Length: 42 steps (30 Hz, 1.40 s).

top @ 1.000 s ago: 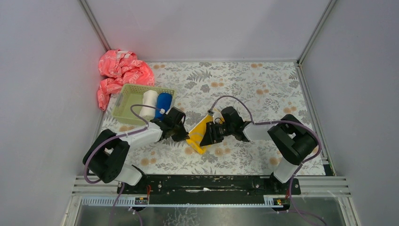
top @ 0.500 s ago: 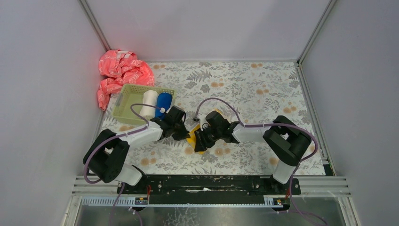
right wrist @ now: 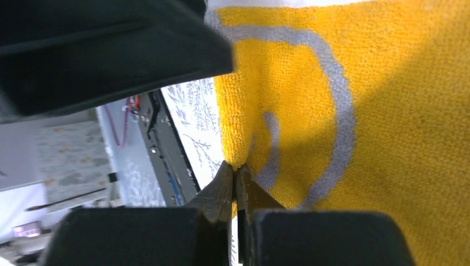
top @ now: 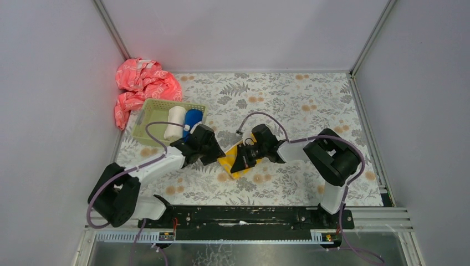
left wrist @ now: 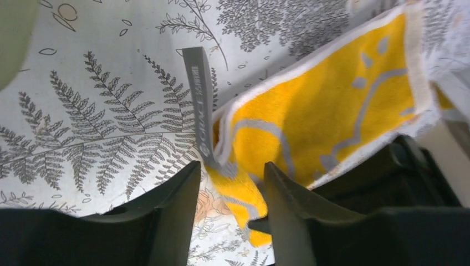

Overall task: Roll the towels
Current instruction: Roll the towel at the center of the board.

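Mid-frame, the limp yellow-orange terry towel (top: 228,162) is best taken by its hem; right jaws are clenched on it, left jaws released.

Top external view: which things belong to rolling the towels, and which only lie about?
Job: yellow towel, rolled white towel, rolled blue towel, green basket holding these two rolls.
Lying about: pink-red patterned cloth, crumpled in the far-left corner.
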Tool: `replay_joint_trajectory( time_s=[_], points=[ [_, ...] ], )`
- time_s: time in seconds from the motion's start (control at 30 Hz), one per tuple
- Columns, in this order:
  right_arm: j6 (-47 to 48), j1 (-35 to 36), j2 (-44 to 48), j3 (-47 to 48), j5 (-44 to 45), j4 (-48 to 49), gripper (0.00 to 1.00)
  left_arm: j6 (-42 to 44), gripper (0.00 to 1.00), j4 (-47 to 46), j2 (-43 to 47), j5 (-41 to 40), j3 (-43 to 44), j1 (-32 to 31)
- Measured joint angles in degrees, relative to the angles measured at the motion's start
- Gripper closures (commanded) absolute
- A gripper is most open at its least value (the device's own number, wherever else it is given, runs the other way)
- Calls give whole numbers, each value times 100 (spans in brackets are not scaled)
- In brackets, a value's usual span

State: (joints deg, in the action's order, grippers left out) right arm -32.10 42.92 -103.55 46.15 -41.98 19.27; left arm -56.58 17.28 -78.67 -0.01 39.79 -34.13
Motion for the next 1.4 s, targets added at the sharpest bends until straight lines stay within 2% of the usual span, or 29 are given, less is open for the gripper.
replay_joint_trajectory(
  time_s=[0.17, 0.33, 0.43, 0.6, 0.77, 1.0, 1.23, 1.4],
  points=[
    [-1143, -289, -435, -343, -717, 1196, 100, 0, 41, -17, 756, -39, -297, 9],
    [-2221, -643, -844, -820, -1082, 2479, 100, -26, 41, -24, 1414, 15, -782, 20],
    [-2645, -796, -1086, -1010, -1174, 3023, 99, -63, 41, -111, 1497, 142, -992, 44],
    [-2846, -885, -1327, -1064, -1294, 3366, 99, -170, 40, -402, 1351, 411, -1252, 44],
    [-2562, -885, -1340, -876, -1333, 2959, 99, -232, 39, -964, 1040, 634, -1276, 46],
    [-1998, -885, -1307, -518, -1447, 2052, 98, -275, 41, -1644, 450, 737, -1248, 79],
    [-1491, -885, -1174, -254, -1403, 1187, 93, -424, 56, -2013, 24, 667, -1226, 81],
    [-826, -883, -807, -70, -986, 227, 81, -632, 63, -2061, -151, 553, -1180, 81]
  ],
)
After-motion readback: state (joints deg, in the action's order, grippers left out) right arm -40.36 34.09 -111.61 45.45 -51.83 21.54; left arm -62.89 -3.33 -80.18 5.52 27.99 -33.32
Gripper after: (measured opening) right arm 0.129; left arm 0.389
